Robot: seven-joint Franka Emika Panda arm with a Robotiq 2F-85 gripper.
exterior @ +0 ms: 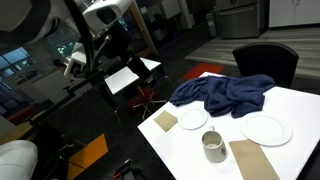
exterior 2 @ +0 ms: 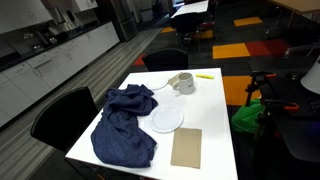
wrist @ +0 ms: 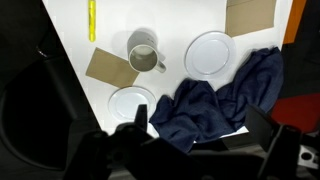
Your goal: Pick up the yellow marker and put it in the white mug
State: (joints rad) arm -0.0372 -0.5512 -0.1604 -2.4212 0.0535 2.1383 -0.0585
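The yellow marker lies flat on the white table, left of the white mug in the wrist view. In an exterior view the marker lies near the far table edge, just beyond the mug. The mug also stands upright in an exterior view, where I do not see the marker. My gripper is open and empty. It hangs high above the table, over the edge of a dark blue cloth, well away from marker and mug.
Two white plates and two brown napkins lie around the mug. The blue cloth covers one end of the table. Black chairs stand by the table.
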